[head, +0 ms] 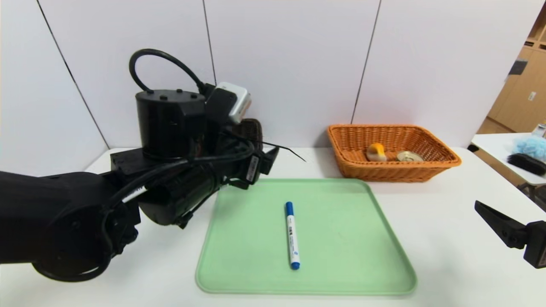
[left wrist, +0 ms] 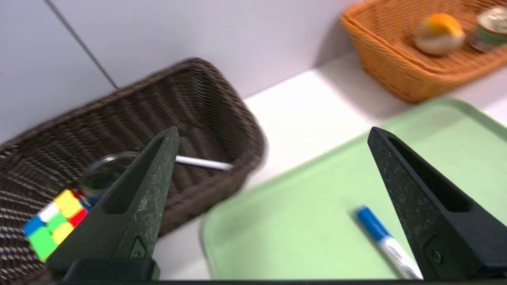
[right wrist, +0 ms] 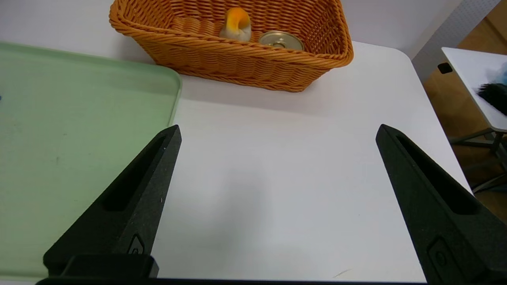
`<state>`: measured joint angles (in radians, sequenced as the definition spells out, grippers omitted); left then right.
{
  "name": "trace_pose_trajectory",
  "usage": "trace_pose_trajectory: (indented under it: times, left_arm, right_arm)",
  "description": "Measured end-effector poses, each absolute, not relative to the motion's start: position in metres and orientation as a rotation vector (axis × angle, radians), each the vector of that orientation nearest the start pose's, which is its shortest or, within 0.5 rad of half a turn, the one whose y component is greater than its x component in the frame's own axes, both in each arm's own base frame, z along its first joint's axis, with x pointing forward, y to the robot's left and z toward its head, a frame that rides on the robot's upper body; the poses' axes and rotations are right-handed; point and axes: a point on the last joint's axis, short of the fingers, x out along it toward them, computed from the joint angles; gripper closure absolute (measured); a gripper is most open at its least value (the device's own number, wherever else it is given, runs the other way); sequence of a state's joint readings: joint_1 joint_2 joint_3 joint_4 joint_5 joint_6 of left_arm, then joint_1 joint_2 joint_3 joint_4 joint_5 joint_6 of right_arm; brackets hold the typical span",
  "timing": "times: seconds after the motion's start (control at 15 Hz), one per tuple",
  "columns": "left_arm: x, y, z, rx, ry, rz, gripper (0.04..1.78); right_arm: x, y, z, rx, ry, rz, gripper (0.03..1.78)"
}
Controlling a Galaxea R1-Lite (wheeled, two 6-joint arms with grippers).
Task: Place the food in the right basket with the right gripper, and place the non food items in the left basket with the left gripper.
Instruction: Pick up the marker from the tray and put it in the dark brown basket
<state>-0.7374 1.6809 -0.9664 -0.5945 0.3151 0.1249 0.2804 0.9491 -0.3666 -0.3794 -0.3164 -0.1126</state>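
The blue-capped white marker [head: 292, 235] lies alone on the green tray [head: 341, 264]; it also shows in the left wrist view [left wrist: 380, 237]. My left gripper [left wrist: 273, 132] is open and empty, above the gap between the dark brown left basket [left wrist: 222, 99] and the tray. That basket holds the puzzle cube [left wrist: 51, 225], the glass cup [left wrist: 107, 170] and the thin white pen [left wrist: 204, 163]. The orange-tan right basket [head: 443, 164] holds the bun [head: 376, 152] and the tin can [head: 409, 156]. My right gripper [right wrist: 278, 128] is open and empty over bare table to the right of the tray.
My left arm [head: 179, 170] hides most of the dark basket in the head view. The white wall stands close behind both baskets. A second small table [head: 495, 145] at the far right carries a black brush [head: 527, 163] and a blue fluffy thing.
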Motion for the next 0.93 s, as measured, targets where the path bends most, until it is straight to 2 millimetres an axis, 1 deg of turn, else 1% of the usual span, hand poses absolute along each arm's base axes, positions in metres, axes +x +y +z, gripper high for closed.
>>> trace_pose_trajectory:
  times: [0.2, 0.33, 0.4, 0.6, 0.93]
  left_arm:
    - [0.214, -0.23, 0.22, 0.156, 0.155, -0.518, 0.14]
    - [0.203, -0.246, 0.208, 0.098, 0.237, -0.56, 0.13]
    - [0.2, -0.252, 0.198, 0.073, 0.297, -0.568, 0.13]
    - [0.201, -0.266, 0.173, 0.036, 0.411, -0.557, 0.13]
    - [0.218, -0.287, 0.135, 0.013, 0.46, -0.519, 0.13]
  right_arm:
    - [0.109, 0.023, 0.191, -0.169, 0.193, -0.031, 0.11]
    - [0.109, 0.023, 0.19, -0.168, 0.194, -0.036, 0.11]
    - [0.109, 0.023, 0.19, -0.168, 0.194, -0.036, 0.11]
    - [0.109, 0.023, 0.19, -0.167, 0.196, -0.037, 0.11]
    - [0.11, 0.023, 0.195, -0.152, 0.171, -0.037, 0.11]
